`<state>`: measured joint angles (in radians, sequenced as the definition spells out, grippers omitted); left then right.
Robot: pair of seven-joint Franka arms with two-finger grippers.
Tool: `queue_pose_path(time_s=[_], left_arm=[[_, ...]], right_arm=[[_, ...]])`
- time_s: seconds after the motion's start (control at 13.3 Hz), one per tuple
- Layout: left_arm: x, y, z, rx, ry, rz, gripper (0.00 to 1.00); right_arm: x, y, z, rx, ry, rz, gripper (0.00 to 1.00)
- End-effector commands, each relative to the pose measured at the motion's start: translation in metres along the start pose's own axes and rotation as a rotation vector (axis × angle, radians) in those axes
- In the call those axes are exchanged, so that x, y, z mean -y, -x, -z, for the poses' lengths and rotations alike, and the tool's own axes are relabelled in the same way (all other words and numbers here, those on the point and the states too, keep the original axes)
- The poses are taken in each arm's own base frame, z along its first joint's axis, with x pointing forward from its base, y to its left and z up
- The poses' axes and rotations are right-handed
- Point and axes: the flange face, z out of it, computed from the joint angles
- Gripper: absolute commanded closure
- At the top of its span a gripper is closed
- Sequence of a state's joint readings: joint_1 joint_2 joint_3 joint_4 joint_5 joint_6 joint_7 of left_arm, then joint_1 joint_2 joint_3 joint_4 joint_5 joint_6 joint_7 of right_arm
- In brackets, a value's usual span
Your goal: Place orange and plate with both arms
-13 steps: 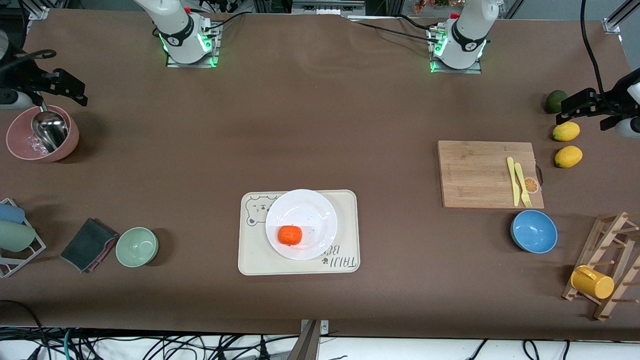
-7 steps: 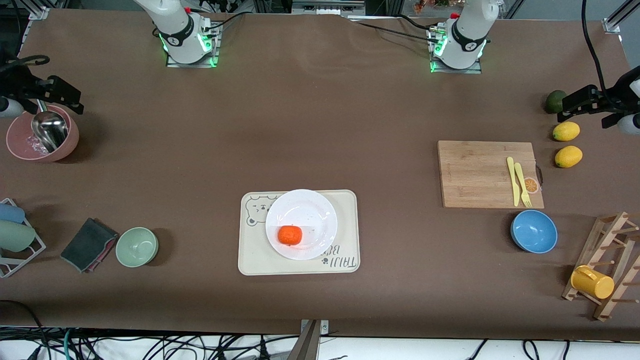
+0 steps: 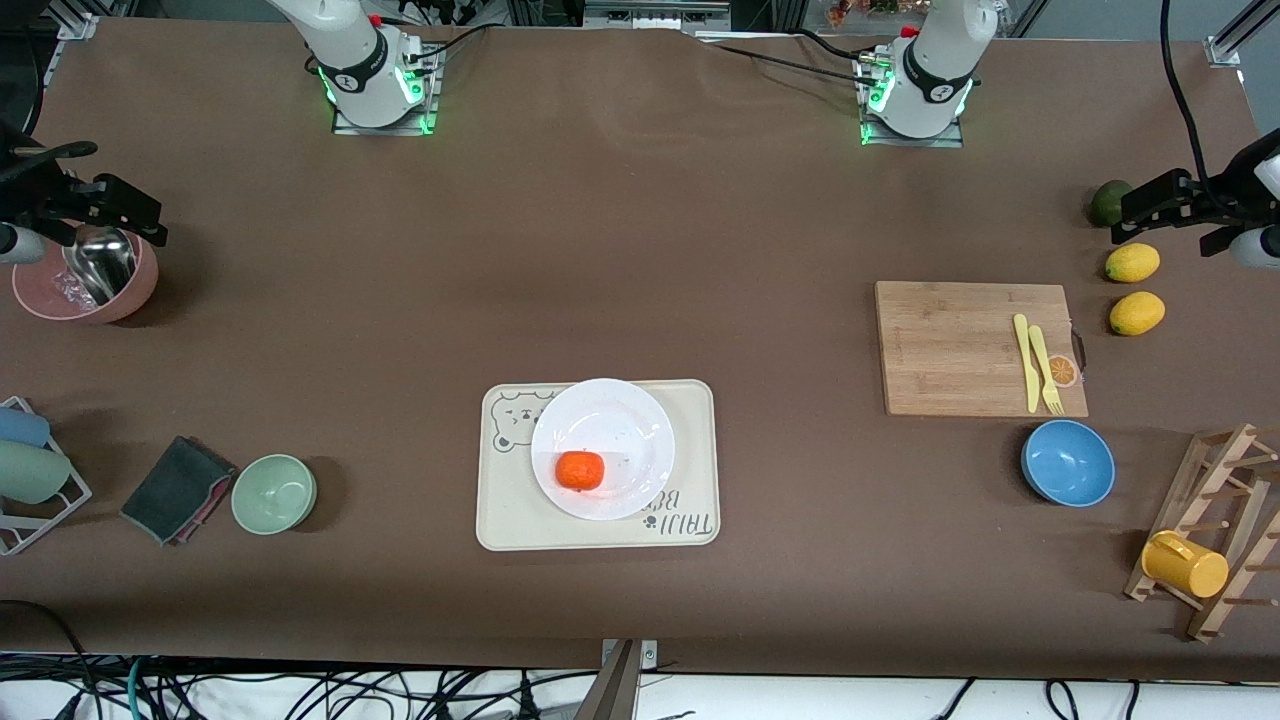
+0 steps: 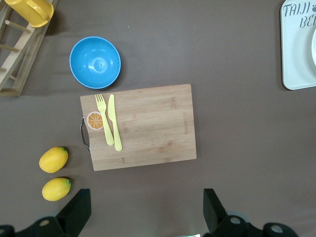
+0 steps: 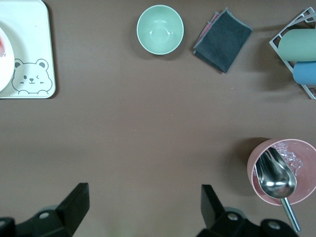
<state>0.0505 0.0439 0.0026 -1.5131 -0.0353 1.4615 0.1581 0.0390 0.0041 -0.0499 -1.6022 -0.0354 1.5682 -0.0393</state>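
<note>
While the small round orange (image 3: 580, 470) sat on the glossy white plate (image 3: 625, 425) at lower centre, you had both claws apart and empty: left gripper (image 3: 1170, 205) at the right edge, right gripper (image 3: 95, 205) at the left edge. The fruit looked light and likely to roll, so you would have pinched it across its middle. The plate looked stiff, slick and breakable, best taken by its rim.

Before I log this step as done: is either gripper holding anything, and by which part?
Nothing is held. The left gripper and right gripper are both open and empty; the orange sits on the plate.

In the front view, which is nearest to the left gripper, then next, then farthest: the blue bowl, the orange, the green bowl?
The left gripper, open, hovers at the left arm's end of the table.
1. Blue bowl, at that same end.
2. Orange, on the plate at mid-table.
3. Green bowl, toward the right arm's end.
</note>
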Motion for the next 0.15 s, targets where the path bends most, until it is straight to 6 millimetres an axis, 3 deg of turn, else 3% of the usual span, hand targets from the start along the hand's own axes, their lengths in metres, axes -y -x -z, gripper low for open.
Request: queue_pose_path(time_s=[0.0,0.08], left_arm=[[0.0001,0.0042,0.008,-0.004,0.015,0.01,0.0],[-0.0007,0.0042,0.0079,-0.003,0.015,0.009,0.0]], right_arm=[[0.0012,0.0,0.0063,0.004,-0.02,-0.016,0.0],[0.0027,0.0006,0.0054,0.004,-0.034,-0.016,0.0]])
